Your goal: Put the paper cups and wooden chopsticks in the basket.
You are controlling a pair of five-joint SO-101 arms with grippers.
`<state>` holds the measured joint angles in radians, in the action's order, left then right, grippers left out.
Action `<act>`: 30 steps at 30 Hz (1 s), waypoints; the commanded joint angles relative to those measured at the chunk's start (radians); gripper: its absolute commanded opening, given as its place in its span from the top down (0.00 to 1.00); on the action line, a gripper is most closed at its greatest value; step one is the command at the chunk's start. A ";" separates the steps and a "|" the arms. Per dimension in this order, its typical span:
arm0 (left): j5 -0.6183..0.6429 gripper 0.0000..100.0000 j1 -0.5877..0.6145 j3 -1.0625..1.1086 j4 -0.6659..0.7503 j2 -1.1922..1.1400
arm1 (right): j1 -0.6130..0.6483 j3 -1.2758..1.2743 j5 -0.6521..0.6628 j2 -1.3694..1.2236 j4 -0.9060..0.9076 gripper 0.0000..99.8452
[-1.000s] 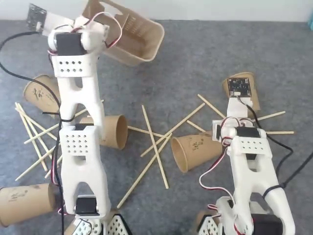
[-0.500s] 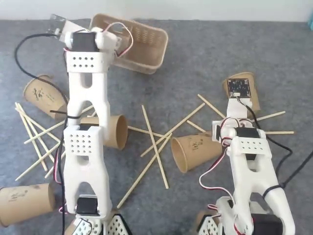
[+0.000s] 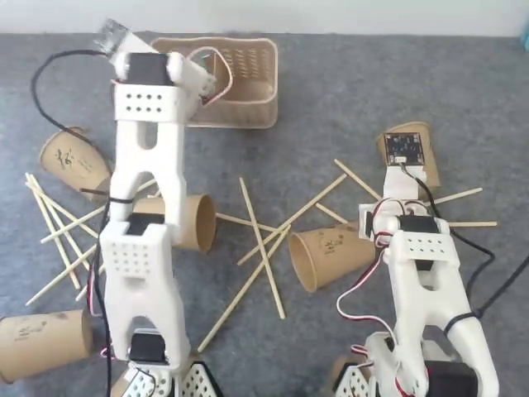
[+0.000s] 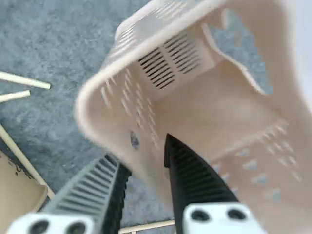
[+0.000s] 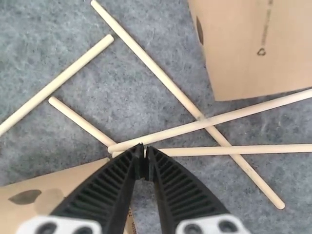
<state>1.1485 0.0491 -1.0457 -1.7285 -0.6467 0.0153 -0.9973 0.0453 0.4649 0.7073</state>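
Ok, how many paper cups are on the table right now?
5 paper cups: far left, left of centre, centre, far right, bottom-left corner. Others may be hidden.

A white plastic arm (image 3: 136, 256) at lower left and its white twin (image 3: 426, 273) at lower right carry perforated panels (image 3: 145, 101), black servo blocks (image 3: 145, 64), a dark square circuit board (image 3: 405, 147) and dark ribbed jaws.

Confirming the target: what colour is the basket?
Beige basket, with slotted walls; clearest in the left wrist view.
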 commanded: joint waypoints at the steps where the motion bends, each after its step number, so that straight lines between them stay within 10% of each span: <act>1: -0.032 0.89 -0.003 -0.008 -0.028 0.164 | 0.012 0.008 0.020 -0.002 -0.019 0.99; 16: -0.328 0.78 0.003 0.024 -0.029 0.476 | 0.005 0.008 0.015 0.001 -0.005 0.99; 30: -0.674 0.78 0.305 0.433 0.032 0.715 | 0.012 0.311 -0.100 0.010 0.300 0.99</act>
<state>0.5271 0.2915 -0.6283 -1.7285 0.0345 0.0153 -0.9145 -0.0176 0.4649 0.8393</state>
